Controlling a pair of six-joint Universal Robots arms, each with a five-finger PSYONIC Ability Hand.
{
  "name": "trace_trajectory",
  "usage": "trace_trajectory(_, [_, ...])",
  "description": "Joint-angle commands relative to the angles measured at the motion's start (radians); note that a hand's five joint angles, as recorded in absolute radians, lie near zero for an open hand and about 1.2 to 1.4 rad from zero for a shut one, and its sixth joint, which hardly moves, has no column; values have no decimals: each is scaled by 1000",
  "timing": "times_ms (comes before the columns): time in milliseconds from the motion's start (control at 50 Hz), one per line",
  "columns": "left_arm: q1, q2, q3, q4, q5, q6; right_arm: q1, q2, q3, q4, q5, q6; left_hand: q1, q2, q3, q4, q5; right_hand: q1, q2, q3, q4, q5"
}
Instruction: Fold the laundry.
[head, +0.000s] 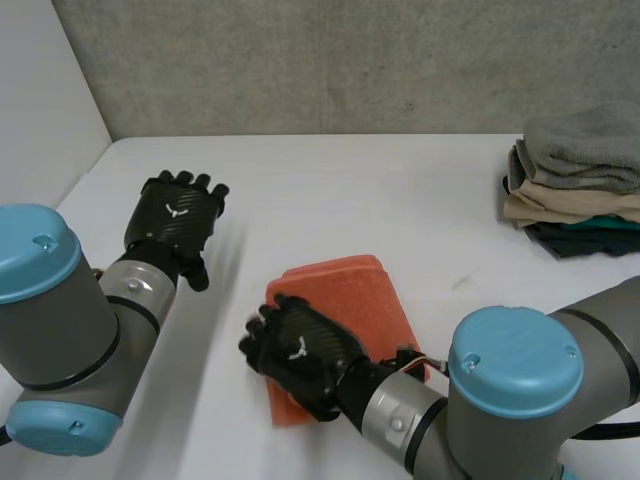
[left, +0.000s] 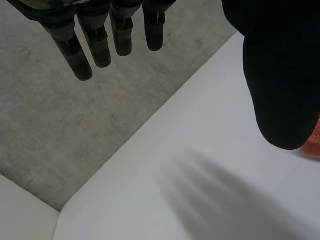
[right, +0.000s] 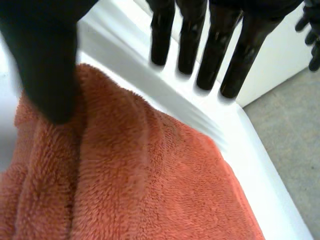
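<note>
**A:** Where is the laundry piece?

**B:** The folded orange terry towel (head: 350, 300) lies flat on the white worktop (head: 400, 190), in the near middle and a little askew to the worktop's edges. Stacked layers show along its far edge. Its near end is hidden under the right arm.

**A:** And the right hand?

**B:** The right hand (head: 300, 352) sits palm down over the towel's near left corner. In the right wrist view its fingers (right: 211, 55) are straight and spread, reaching past the towel's edge over bare worktop. The thumb hangs over a ridge in the pile. The hand grips nothing, and I cannot tell whether the thumb touches the cloth.

**A:** The left hand?

**B:** The left hand (head: 180, 212) is well apart from the towel, over the worktop's left side. Its fingers (left: 95, 47) are straight and relaxed, and it holds nothing.

**A:** How much room is there around the towel?

**B:** Plenty. A broad stretch of bare worktop runs from its far edge to the grey concrete wall (head: 300, 60). There is also free surface to its left, between the two hands. To the right, a stack of folded cloths (head: 575, 180), grey on top with tan and dark teal beneath, sits by the worktop's far right edge. It is well apart from the towel, with bare surface between them.
</note>
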Motion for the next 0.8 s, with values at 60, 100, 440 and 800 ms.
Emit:
trace_trajectory(60, [-67, -4, 66, 3, -17, -44, -200, -197, 5, 17, 73, 506, -7, -16, -23, -15, -37, -228, -350, -361, -364, -386])
trace_trajectory(100, [-114, -16, 94, 3, -16, -79, -254, -239, 11, 32, 75, 626, -7, -16, -22, -15, -37, -228, -350, -361, -364, -386])
trace_trajectory(440, [-339, -314, 307, -91, -146, -261, -444, -124, -44, 256, 161, 574, 20, 10, 4, 11, -10, -228, -350, -361, -364, -386])
trace_trajectory(800, [-368, -368, 241, -232, -243, -191, -243, 53, -147, 278, 159, 512, 20, 10, 4, 11, -10, -228, -350, -361, -364, -386])
